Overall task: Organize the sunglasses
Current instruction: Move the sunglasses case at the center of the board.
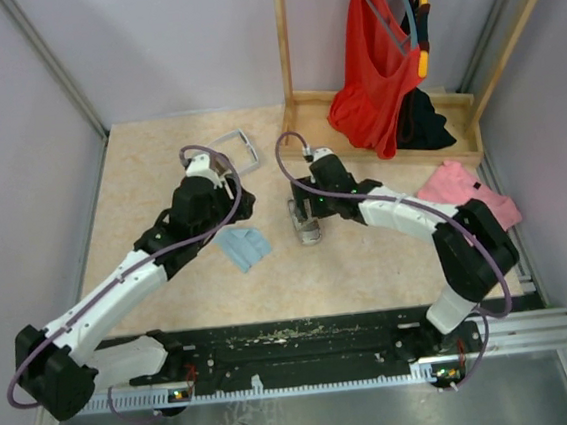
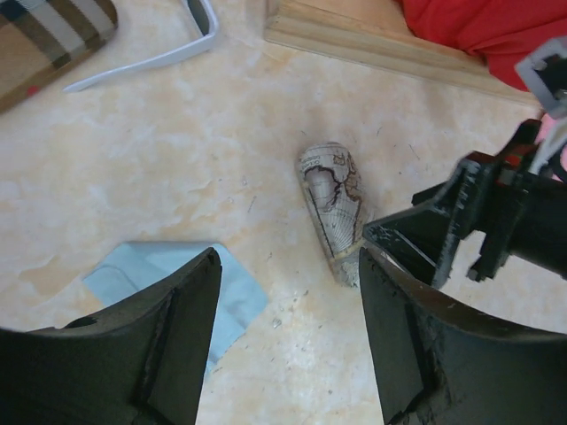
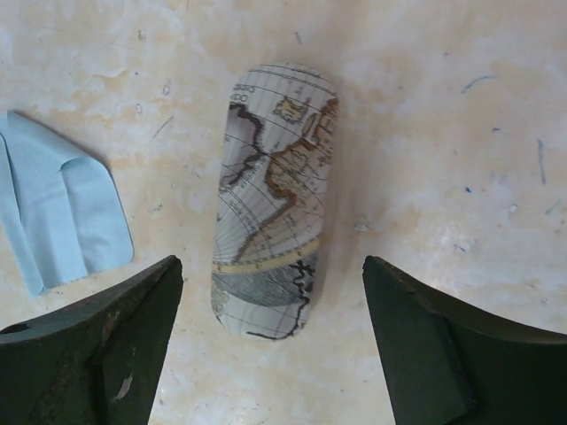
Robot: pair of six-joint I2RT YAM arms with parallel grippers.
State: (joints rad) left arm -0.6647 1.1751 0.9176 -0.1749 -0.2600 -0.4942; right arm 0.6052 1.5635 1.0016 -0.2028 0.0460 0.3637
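The white-framed sunglasses lie at the back of the table; one of their arms shows in the left wrist view. The dark wire-framed pair is not in view. My left gripper is open and empty, above bare table between a light blue cloth and a grey map-patterned case. My right gripper is open, hovering over the near end of that case, with a finger on either side and not touching it.
A brown-striped case lies beside the white sunglasses. The blue cloth lies left of the map case. A wooden rack base with a red garment stands at the back right. A pink cloth lies at the right.
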